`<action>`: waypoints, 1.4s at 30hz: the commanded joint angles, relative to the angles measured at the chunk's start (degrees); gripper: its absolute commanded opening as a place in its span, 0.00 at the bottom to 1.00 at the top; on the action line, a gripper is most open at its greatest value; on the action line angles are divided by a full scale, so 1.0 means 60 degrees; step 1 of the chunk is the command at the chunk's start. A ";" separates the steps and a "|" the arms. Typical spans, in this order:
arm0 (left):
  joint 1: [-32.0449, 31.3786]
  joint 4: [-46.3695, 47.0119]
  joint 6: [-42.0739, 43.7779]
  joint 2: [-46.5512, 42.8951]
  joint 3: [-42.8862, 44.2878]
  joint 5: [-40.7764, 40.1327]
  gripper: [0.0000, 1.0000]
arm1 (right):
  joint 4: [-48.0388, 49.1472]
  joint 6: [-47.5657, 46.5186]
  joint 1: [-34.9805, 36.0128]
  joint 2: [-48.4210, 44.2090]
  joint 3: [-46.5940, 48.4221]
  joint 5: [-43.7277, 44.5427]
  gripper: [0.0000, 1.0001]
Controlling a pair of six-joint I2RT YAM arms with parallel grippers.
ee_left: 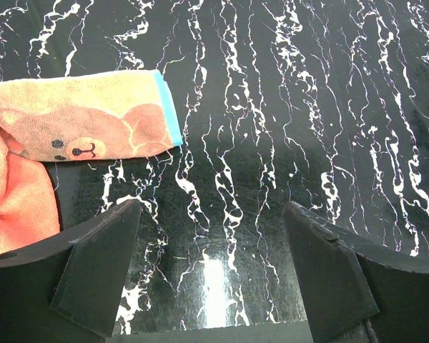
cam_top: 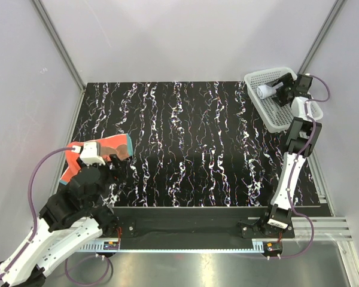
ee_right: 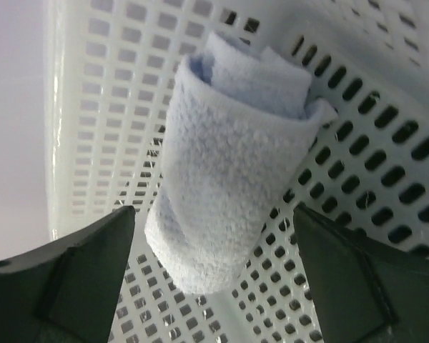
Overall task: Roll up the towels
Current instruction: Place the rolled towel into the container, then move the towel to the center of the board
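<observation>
Because the orange towel (ee_left: 79,118) is soft and floppy, my wide-open left hand (ee_left: 212,214) should pinch its blue edge (ee_left: 169,107).

Seen from above, the black left arm (cam_top: 78,197) covers the near part of the orange-red, teal-edged terry towel (cam_top: 115,144); at the wrist that cloth runs off the left edge. The right gripper (cam_top: 277,91) hides part of the rolled white towel (cam_top: 264,92).

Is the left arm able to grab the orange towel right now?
Not yet. The left gripper is open but still well above the level of the orange towel on the table, and nothing sits between them.
</observation>
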 commanded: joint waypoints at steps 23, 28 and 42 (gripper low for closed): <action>0.0055 0.0212 -0.0026 -0.0369 0.0032 -0.0281 0.88 | -0.0008 -0.0259 -0.0066 -0.4429 -0.4455 0.0219 1.00; 0.0055 0.0212 -0.0041 -0.0442 0.0032 -0.0296 0.89 | -0.0093 -0.0464 -0.0051 -0.5192 -0.4590 0.0673 1.00; 0.0113 0.0241 0.0018 -0.0530 -0.0012 -0.0339 0.89 | -0.0373 -0.1971 0.2813 -0.8456 -0.6024 0.2240 1.00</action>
